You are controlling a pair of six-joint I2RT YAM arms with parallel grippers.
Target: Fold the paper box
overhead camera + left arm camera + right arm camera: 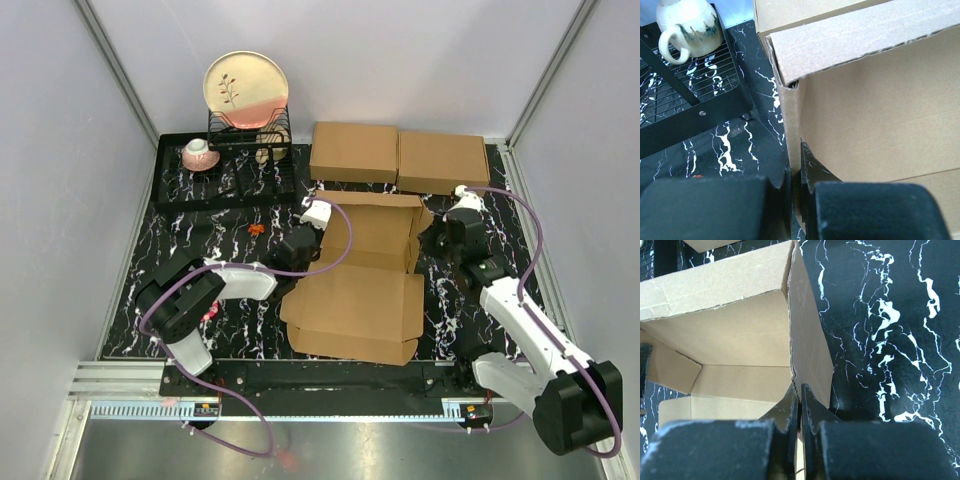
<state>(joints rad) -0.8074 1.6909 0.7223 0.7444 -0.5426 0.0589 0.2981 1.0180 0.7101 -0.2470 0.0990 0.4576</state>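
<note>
Left gripper [799, 175] is clamped shut on the paper box [365, 270], its two black fingers pinching the upright left side wall with the cardboard edge caught between them. The right gripper [799, 401] does the same on the opposite side, jaws pressed together on the raised right side wall, near that wall's near end. The box sits in the middle of the black, white-veined table [190, 225], between the two arms and only partly formed: the far half has its back wall and both side walls standing, and the back wall's top strip leans in over the tray, a little gap showing at the left corner in the left wrist view. The near half — the lid panel [355, 315] with its side tabs — lies flat on the table, reaching toward the arm bases. Seen from the right wrist, the inside of the tray is bare cardboard with a short flap angled in at the far left corner. Just behind the box, at the back of the table, two flat brown cardboard boxes [398, 156] lie side by side, touching each other. To their left a black dish rack [250, 138] holds an upright plate [246, 88] — cream and pink with a sprig pattern — and a pink cup [199, 154] sits on the tray beside it. A cream mug [687, 25] rests on the wire rack, near the box's left corner.
</note>
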